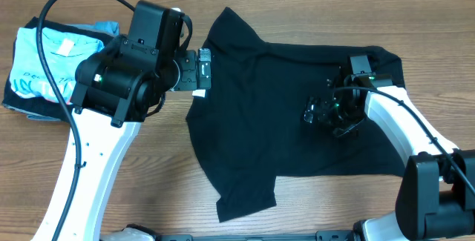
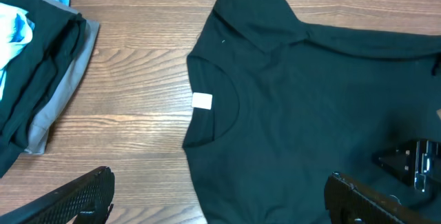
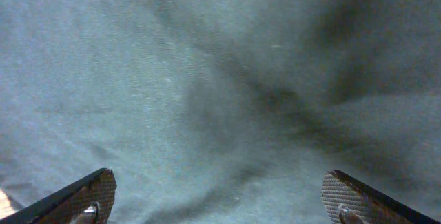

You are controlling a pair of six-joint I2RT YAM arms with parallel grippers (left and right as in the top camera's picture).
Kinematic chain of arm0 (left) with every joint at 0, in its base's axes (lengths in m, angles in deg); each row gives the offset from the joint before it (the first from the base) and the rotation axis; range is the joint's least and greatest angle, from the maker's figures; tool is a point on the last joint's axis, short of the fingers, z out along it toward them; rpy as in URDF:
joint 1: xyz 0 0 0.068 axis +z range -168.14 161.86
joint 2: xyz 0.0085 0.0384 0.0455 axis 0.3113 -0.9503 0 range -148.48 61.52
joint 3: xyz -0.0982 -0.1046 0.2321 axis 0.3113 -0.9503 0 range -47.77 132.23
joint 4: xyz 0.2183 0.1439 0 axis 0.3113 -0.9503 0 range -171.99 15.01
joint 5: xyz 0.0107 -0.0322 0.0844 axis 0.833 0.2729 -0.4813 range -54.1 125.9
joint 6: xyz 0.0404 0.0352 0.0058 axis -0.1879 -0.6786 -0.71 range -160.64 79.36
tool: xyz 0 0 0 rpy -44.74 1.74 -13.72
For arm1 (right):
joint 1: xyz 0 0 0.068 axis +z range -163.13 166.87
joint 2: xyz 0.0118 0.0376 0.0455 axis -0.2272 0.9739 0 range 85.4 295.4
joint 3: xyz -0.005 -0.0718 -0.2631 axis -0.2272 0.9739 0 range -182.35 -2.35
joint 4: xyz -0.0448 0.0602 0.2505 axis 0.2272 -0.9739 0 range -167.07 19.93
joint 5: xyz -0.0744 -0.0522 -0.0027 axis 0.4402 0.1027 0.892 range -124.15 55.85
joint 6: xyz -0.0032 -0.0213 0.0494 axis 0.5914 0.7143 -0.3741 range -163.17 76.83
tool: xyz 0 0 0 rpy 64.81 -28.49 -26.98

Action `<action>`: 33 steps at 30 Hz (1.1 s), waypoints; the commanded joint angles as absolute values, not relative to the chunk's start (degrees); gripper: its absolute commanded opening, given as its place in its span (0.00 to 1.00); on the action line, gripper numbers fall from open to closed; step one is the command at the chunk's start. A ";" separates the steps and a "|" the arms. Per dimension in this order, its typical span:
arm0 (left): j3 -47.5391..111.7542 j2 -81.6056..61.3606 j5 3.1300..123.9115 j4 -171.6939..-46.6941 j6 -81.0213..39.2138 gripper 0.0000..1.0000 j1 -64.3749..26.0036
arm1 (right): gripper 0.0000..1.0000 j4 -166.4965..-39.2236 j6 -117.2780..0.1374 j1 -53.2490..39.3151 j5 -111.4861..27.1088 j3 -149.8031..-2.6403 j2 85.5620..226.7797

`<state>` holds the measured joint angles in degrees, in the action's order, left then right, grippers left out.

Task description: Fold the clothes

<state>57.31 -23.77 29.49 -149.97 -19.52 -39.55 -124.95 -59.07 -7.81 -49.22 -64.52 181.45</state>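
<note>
left gripper (image 1: 199, 70) and right gripper (image 1: 315, 112) are hovering wide open, empty, over the black t-shirt (image 1: 256, 122) mid-frame, seemingly positioning to fold.

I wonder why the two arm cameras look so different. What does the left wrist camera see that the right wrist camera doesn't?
Only the left wrist camera shows a wide stretch of the wooden table, a pile of folded clothes at the left edge, the white label at the neck of the black T-shirt, and the right claw over the shirt.
Only the right wrist camera shows the creases in the cloth from very close.
Both show the black T-shirt and an open claw at the bottom: the left claw in one, the right claw in the other.
</note>
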 commanded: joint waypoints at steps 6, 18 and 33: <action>53.59 -27.53 24.44 -145.57 -18.75 0.54 -39.92 | 0.90 -123.68 -58.22 -7.94 -42.31 -65.48 180.22; 50.49 -49.24 39.19 -140.55 -22.86 0.04 -40.09 | 0.09 -122.15 -56.84 -7.94 -42.29 -65.41 180.22; 50.47 -58.11 36.86 -115.32 -28.15 0.04 -42.43 | 0.04 -118.50 -56.84 -7.94 -42.29 -65.30 180.33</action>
<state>50.03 -55.75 37.45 -118.67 -23.28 -42.12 -119.70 -56.87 -7.85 -42.68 -64.52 181.45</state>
